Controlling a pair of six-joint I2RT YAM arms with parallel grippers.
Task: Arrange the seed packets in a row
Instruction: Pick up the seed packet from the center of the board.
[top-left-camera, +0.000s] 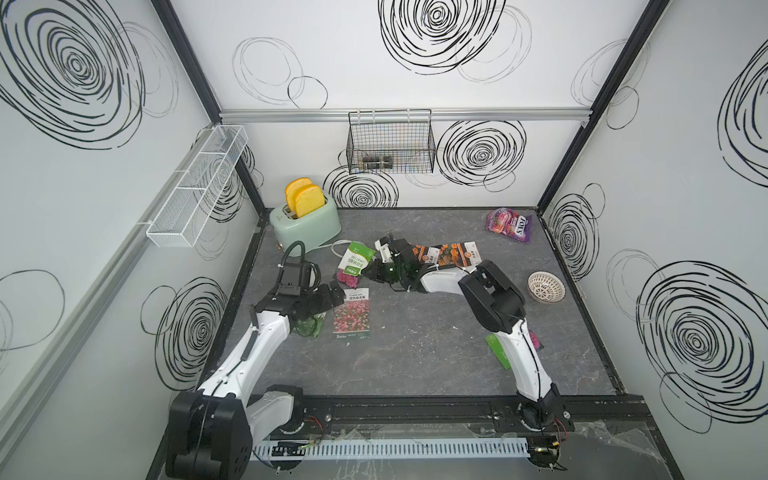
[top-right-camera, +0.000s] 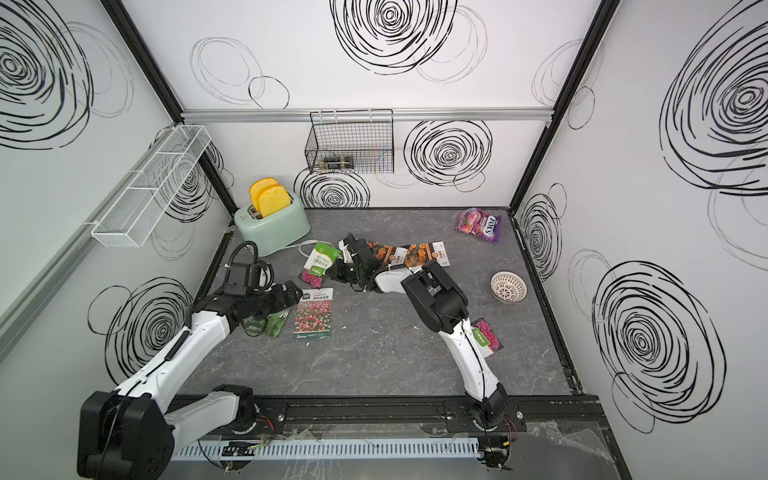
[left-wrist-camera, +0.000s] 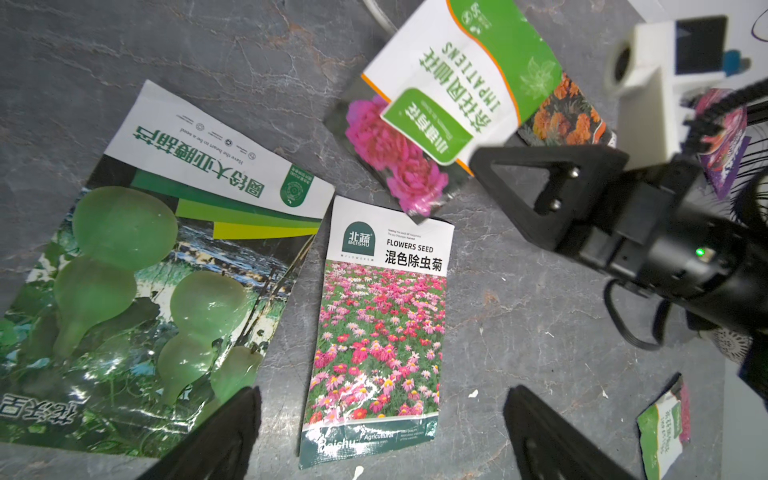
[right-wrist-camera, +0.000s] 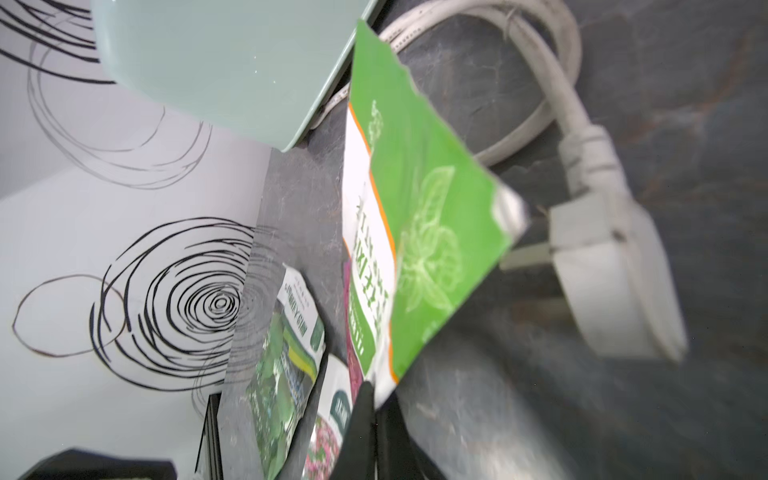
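My right gripper (top-left-camera: 375, 271) (right-wrist-camera: 376, 409) is shut on a corner of a green-white IMPATIENS seed packet (top-left-camera: 354, 259) (right-wrist-camera: 424, 232), which hangs tilted above the table. A pink flower-field packet (top-left-camera: 352, 313) (left-wrist-camera: 382, 324) lies flat left of centre. Beside it, a dark green gourd packet (top-left-camera: 308, 329) (left-wrist-camera: 145, 270) lies partly under my left arm. My left gripper (top-left-camera: 336, 291) (left-wrist-camera: 384, 415) is open and empty above the pink packet's near end. Two orange marigold packets (top-left-camera: 430, 255) (top-left-camera: 462, 252) lie behind the right wrist. Another IMPATIENS packet (top-right-camera: 486, 336) lies partly under the right arm.
A mint toaster (top-left-camera: 305, 224) with two slices stands at the back left, its white cord and plug (right-wrist-camera: 615, 257) just behind the held packet. A purple candy bag (top-left-camera: 509, 224) lies at the back right and a small woven bowl (top-left-camera: 546, 286) at the right.
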